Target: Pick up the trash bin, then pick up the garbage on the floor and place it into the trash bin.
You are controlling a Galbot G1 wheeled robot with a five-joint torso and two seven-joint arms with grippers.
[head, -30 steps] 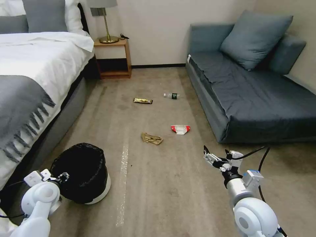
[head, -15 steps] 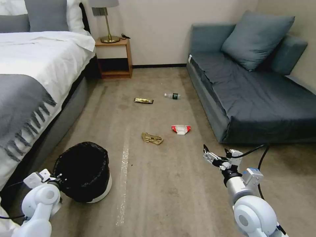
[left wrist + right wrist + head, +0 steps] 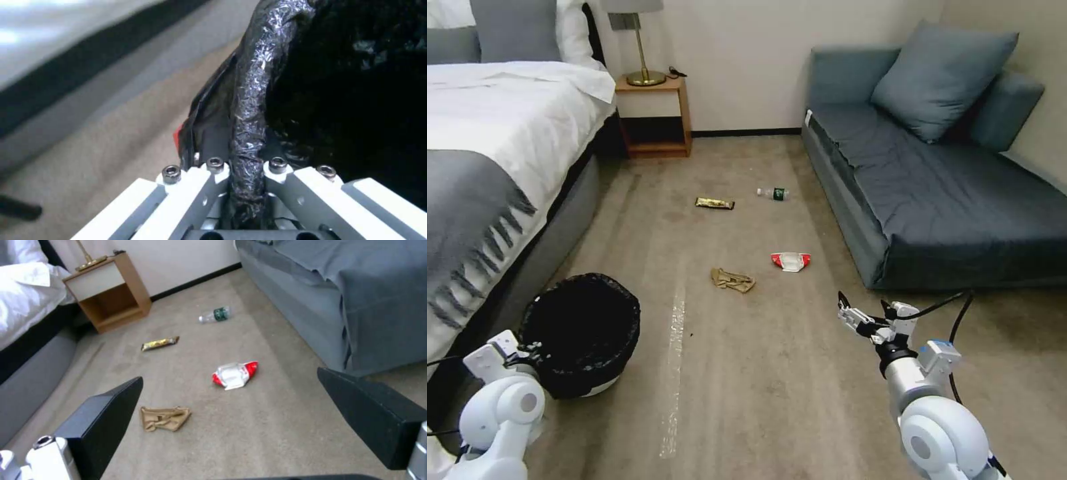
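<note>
Trash bin [image 3: 582, 333] sits on the carpet [image 3: 760, 373] near the foot of the bed [image 3: 487, 167], on the robot's left, with its black bag [image 3: 249, 110] wrapped over the rim. The left pincer [image 3: 247, 186] is clamped right onto that bagged rim, one finger inside and one outside. From the head camera the bin looks tipped a bit toward the left arm, white base showing only at the lower edge.

The right pincer [image 3: 862, 320] hangs over bare carpet on the robot's right, jaws spread wide, holding nothing; its black pads [image 3: 106, 413] are well apart in the wrist view.

All the garbage is on the floor ahead. The crumpled tan paper [image 3: 733, 280] is closest, with the red-and-white packet [image 3: 791, 261] just to its right, nearer the grey sofa [image 3: 934, 180]. Farther back are the gold-black wrapper [image 3: 714, 203] and the small clear bottle [image 3: 773, 193] lying on its side. A wooden nightstand [image 3: 654, 117] with a brass lamp [image 3: 644, 47] stands against the wall.
</note>
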